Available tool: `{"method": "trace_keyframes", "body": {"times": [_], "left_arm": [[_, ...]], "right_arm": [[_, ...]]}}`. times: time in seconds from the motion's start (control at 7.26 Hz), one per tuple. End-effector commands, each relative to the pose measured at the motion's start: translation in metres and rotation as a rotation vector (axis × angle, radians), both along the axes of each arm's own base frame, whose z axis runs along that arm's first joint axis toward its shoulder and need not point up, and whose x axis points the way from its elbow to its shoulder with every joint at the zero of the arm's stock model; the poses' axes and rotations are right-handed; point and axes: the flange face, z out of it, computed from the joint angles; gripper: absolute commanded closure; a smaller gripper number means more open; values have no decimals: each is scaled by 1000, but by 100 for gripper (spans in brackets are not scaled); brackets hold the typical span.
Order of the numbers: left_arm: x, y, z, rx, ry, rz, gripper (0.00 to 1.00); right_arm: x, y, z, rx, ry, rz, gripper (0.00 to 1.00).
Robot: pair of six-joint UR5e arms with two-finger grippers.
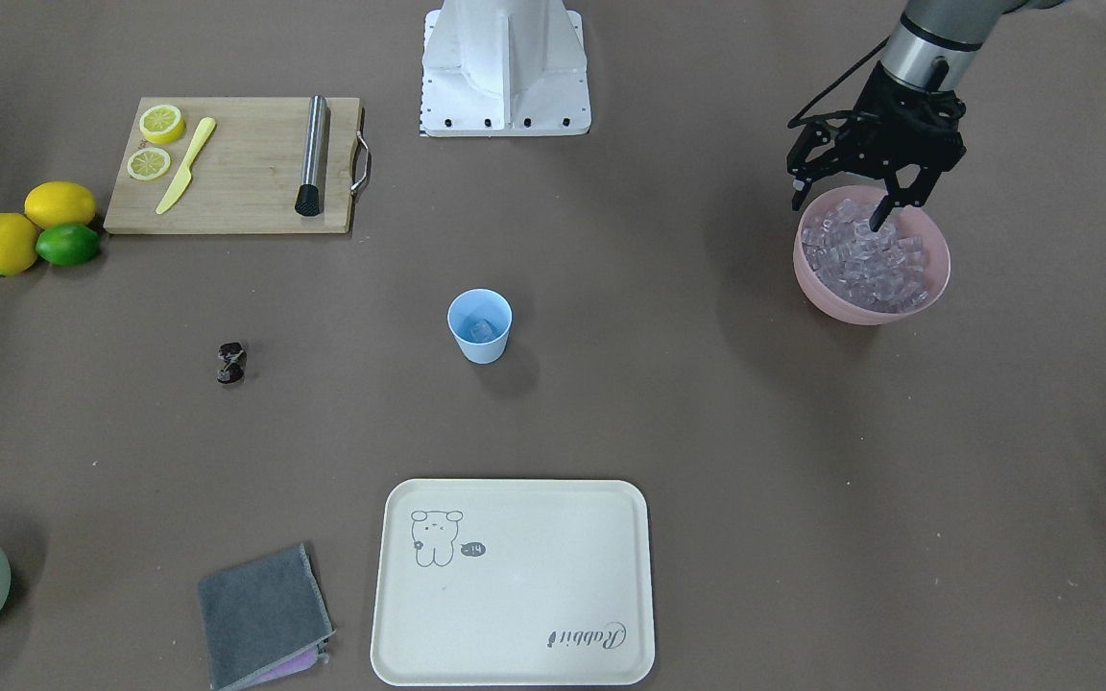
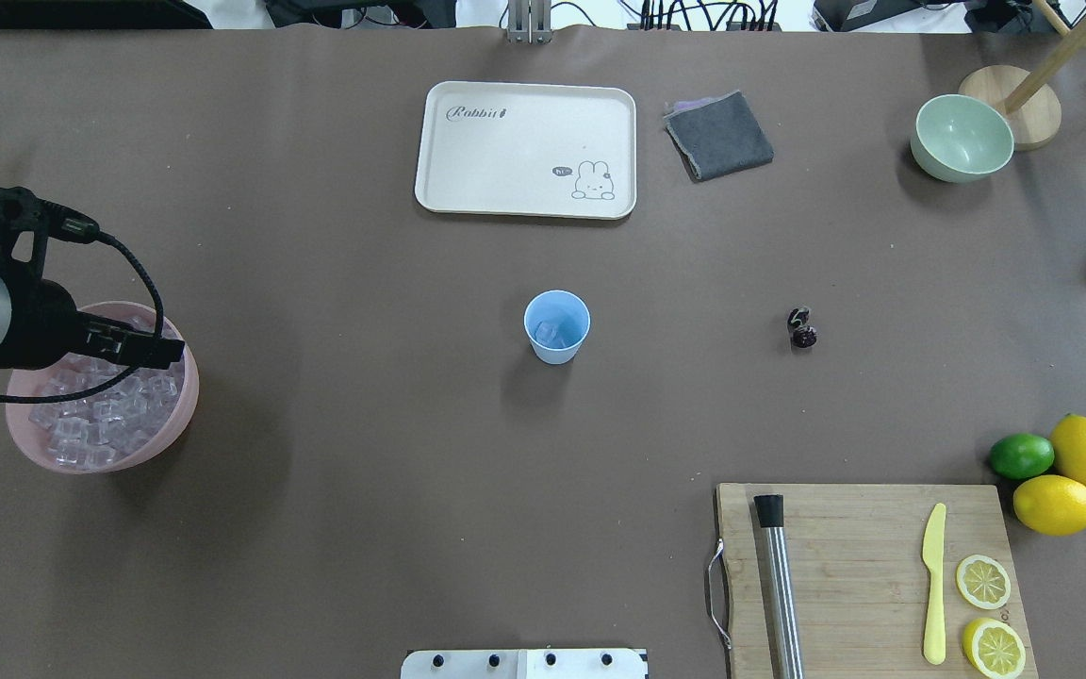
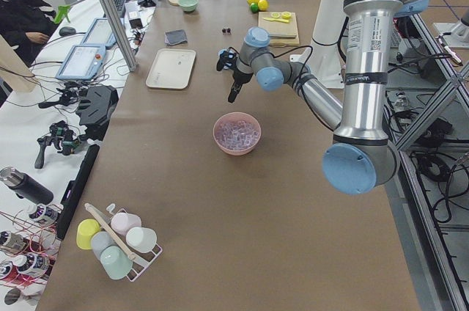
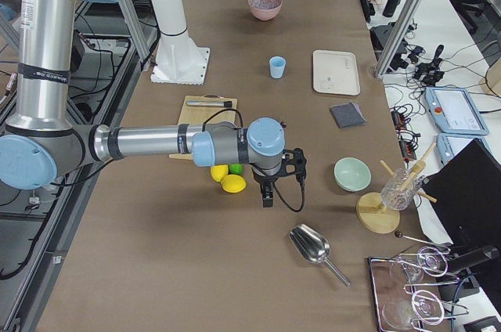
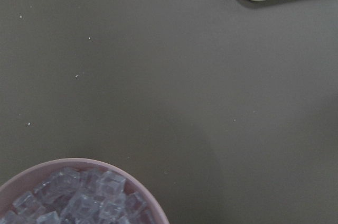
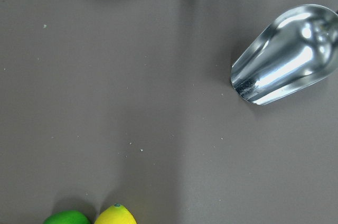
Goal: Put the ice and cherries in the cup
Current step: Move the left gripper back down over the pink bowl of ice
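Overhead exterior: brown table [image 2: 336,273] holds cup [image 2: 556,326]; cables [image 2: 670,13] behind.

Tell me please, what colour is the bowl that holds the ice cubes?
Pale pink. The bowl shows best in the exterior front-facing view.

The light-blue plastic cup [image 2: 557,351] stands mid-table [image 2: 364,471], one clear ice cube [image 2: 551,331] inside. From the cup, the round pink bowl [image 2: 183,415] of ice [image 2: 100,415] lies to the robot's left, the dark cherries [image 2: 802,329] right, the cream rectangular tray [image 2: 524,151] beyond.
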Motion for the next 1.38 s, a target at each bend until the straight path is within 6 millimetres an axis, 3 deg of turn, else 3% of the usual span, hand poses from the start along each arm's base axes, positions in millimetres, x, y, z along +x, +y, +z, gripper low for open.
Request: {"method": "trace_keyframes", "body": {"times": [0.0,0.14,0.28,0.55,0.83,1.24], "left_arm": [[5,-14,53,-52,-38,18,2],[10,-19,73,-82,-66,19,2],[10,-18,80,-98,-71,32,3],[10,-14,81,-138,-40,77,3],[14,-17,87,-148,-49,77,24],[23,-27,99,-166,-63,76,27]], "right_arm": [[0,1,0,0,0,0,0],[0,0,-1,0,-1,1,0],[0,0,-2,2,1,2,0],[5,2,0,-2,-2,12,0],[6,2,-1,-1,-3,15,0],[9,1,-3,4,-7,21,0]]}}
